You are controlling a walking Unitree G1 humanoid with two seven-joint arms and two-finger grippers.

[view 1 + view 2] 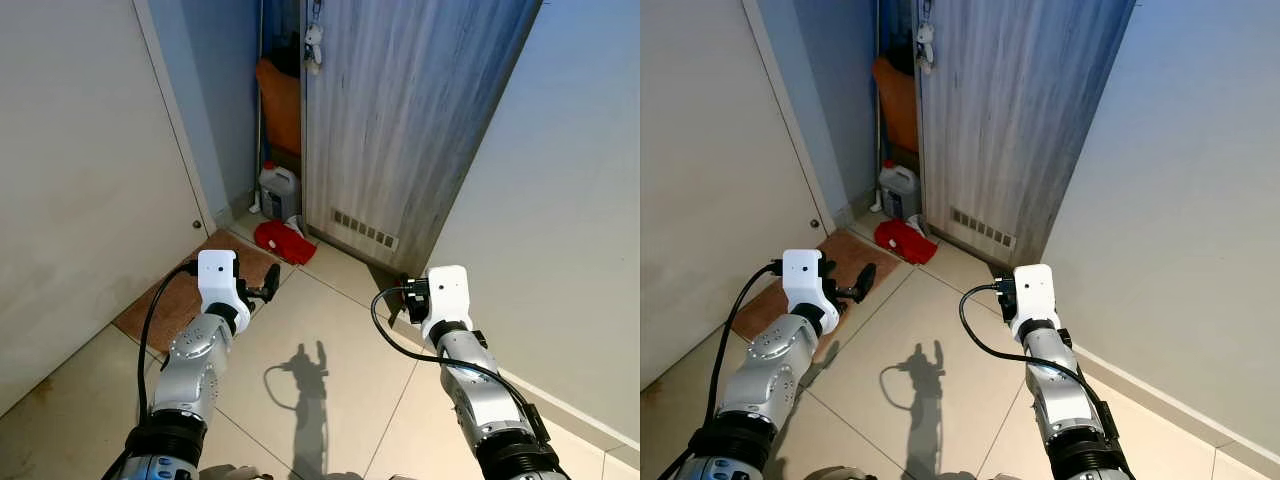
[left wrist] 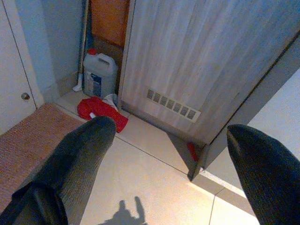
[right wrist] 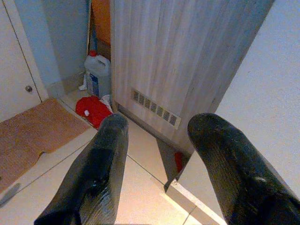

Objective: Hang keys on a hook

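Looking down through the head camera, I've got both arms raised over pale floor tiles (image 1: 330,330), the left gripper (image 1: 268,285) out over the brown mat (image 1: 180,295) and the right gripper (image 1: 408,290) near the grey wooden door (image 1: 400,120); something small hangs high on that door's edge (image 1: 314,40), a charm, possibly with keys, though I can't tell for sure. The right eye repeats it: one white jug (image 1: 898,188), one red cloth (image 1: 902,240), one mat, two doors. Left wrist now: two black fingers (image 2: 75,164) spread wide, nothing between them, door vent (image 2: 173,105) ahead. Right wrist: its fingers (image 3: 101,168) parted too, and empty. So I'm holding no keys, and I read this as the end stage; the keys probably already hang, so next I'd only need to draw back my arms
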